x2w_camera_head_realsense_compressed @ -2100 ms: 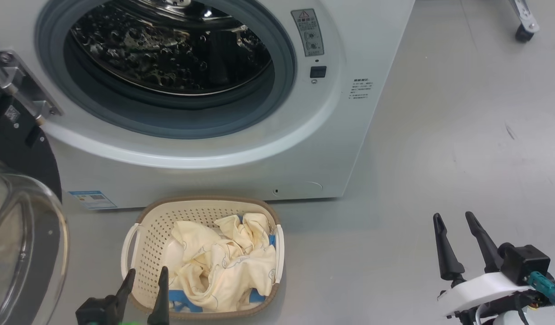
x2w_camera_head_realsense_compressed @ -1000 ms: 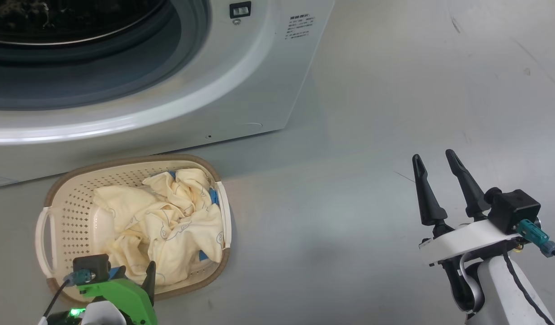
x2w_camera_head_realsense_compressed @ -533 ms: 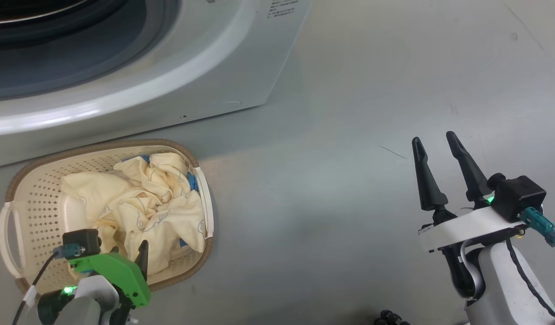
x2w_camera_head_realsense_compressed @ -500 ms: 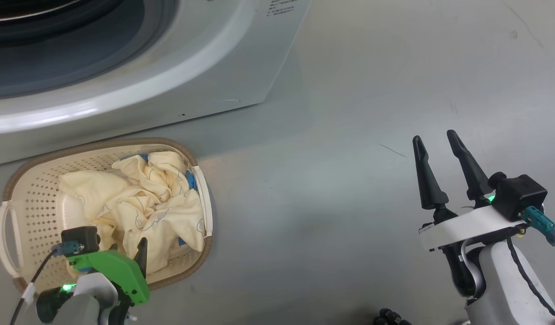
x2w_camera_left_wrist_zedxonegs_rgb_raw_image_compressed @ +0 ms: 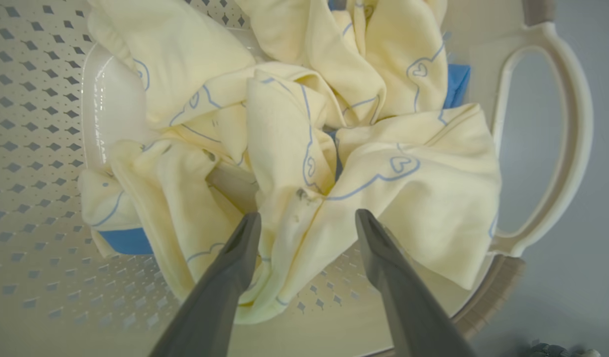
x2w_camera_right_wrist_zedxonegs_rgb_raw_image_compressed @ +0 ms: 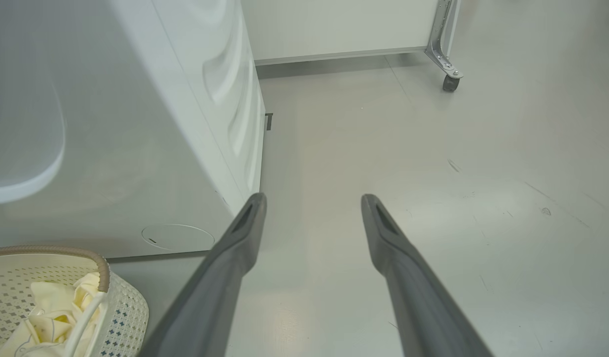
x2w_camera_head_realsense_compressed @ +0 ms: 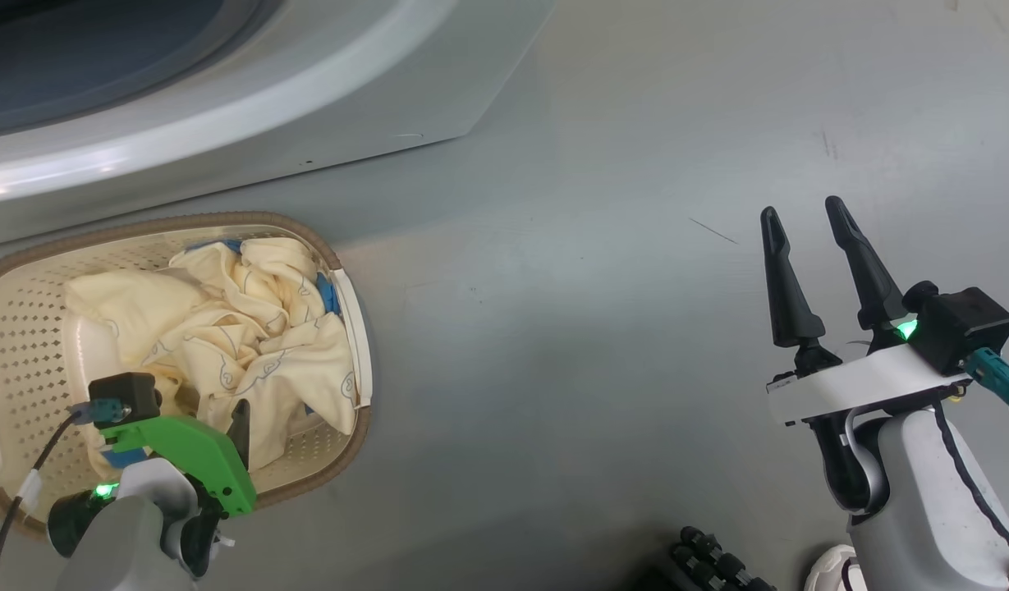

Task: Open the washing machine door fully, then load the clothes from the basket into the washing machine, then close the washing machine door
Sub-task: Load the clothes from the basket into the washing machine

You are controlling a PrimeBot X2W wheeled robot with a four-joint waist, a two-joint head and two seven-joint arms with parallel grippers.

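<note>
- My left jaws gape empty over the clothes (x2w_camera_left_wrist_zedxonegs_rgb_raw_image_compressed: pixel 294 124), mid-frame; my right jaws gape idle.
- Risk: a shallow pinch takes one fold, so pieces could drop beside the basket (x2w_camera_left_wrist_zedxonegs_rgb_raw_image_compressed: pixel 574 148).

The clothes (x2w_camera_left_wrist_zedxonegs_rgb_raw_image_compressed: pixel 294 129) are pale cream-yellow with thin blue line drawings and bright blue trim, the basket (x2w_camera_left_wrist_zedxonegs_rgb_raw_image_compressed: pixel 31 124) is cream with diamond-shaped perforations, a brown woven-look rim and white handles, the washing machine (x2w_camera_right_wrist_zedxonegs_rgb_raw_image_compressed: pixel 136 148) white, the floor (x2w_camera_head_realsense_compressed: pixel 594 287) plain grey.
</note>
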